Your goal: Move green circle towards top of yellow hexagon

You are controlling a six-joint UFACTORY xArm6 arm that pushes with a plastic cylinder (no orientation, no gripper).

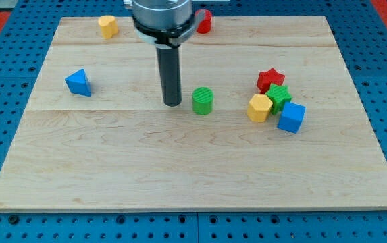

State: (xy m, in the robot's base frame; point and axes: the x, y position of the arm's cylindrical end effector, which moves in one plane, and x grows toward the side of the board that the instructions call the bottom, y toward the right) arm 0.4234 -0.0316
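Just left of the green circle (202,100) stands my tip (172,103), a bare rod clamping nothing; the yellow hexagon (259,107) lies rightward.

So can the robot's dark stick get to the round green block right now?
Probably yes. My tip sits just to the view's left of the green circle block, with only bare wooden board between them. The other blocks lie farther off, so nothing looks in the way.
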